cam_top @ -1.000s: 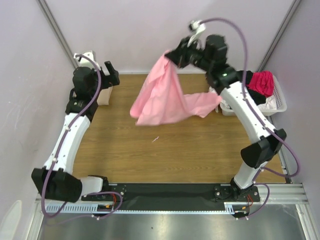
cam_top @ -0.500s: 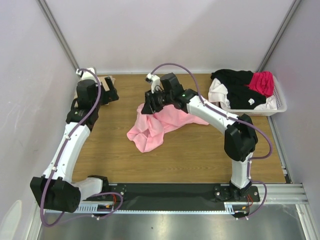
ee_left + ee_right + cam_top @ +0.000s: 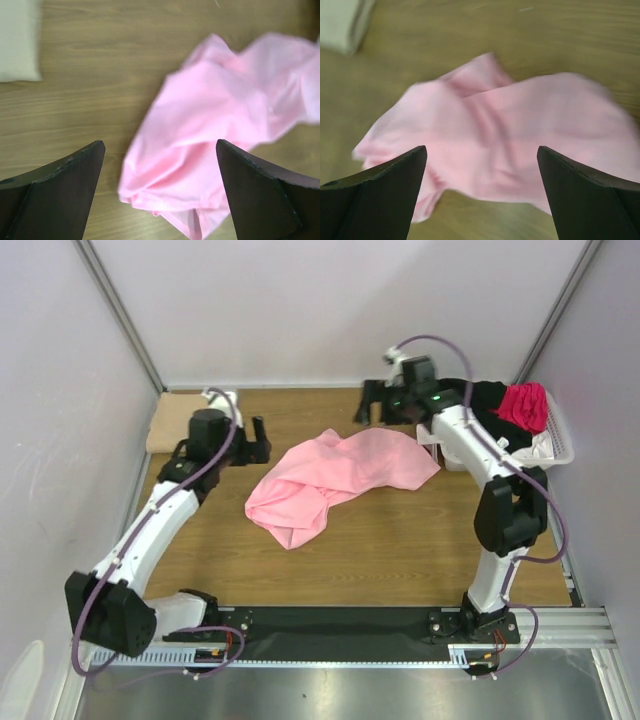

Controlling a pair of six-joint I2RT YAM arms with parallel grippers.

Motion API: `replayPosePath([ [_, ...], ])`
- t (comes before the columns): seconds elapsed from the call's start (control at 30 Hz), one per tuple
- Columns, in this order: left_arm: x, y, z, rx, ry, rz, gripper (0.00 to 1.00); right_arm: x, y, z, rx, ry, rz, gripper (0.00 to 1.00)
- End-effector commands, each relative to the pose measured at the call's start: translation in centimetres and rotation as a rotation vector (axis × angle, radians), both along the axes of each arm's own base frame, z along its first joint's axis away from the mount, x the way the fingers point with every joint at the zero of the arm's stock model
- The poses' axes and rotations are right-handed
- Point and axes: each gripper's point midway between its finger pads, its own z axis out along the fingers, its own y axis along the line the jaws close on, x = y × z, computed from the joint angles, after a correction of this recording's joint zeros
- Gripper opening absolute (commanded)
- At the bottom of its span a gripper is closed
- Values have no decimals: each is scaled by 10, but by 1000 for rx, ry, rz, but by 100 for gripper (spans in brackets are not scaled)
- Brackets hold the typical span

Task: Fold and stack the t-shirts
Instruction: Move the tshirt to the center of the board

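The light pink t-shirt (image 3: 340, 475) lies crumpled mid-bench (image 3: 420, 550), touched by neither arm, likely so the left pincer (image 3: 260, 440) and right pincer (image 3: 368, 406), both spread wide, can flatten it for folding

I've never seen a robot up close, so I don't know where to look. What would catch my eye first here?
A light pink t-shirt lies crumpled in the middle of the wooden table. The left tool and the right tool, both open, hang close by it, holding nothing. In the far right corner, a white basket holds a heap of clothes, with a bright magenta t-shirt among them.
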Motion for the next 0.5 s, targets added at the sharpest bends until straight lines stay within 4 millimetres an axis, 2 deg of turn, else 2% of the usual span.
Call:
replayPosePath([
  [0.0, -7, -41, -18, 56, 59, -167, 100, 24, -83, 4, -84, 13, -287, 100],
  [0.03, -7, -42, -32, 86, 95, -155, 100, 25, -94, -5, -109, 30, -317, 100],
  [0.07, -11, -46, -40, 100, 128, -163, 100, 32, -114, -12, -140, 22, -361, 100],
  [0.1, -16, -57, -47, 107, 149, -182, 100, 29, -121, -30, -161, 45, -368, 99],
  [0.13, -19, -60, -55, 119, 172, -181, 100, 31, -127, -37, -169, 51, -379, 99],
  [0.17, -21, -60, -67, 138, 210, -172, 100, 36, -129, -40, -159, 40, -381, 98],
  [0.23, -26, -65, -78, 146, 248, -155, 100, 43, -135, -58, -161, 62, -391, 95],
  [0.33, -29, -65, -95, 139, 308, -128, 100, 58, -131, -71, -139, 69, -370, 89],
  [0.47, -34, -61, -116, 150, 370, -100, 100, 75, -133, -89, -190, 53, -344, 89],
])
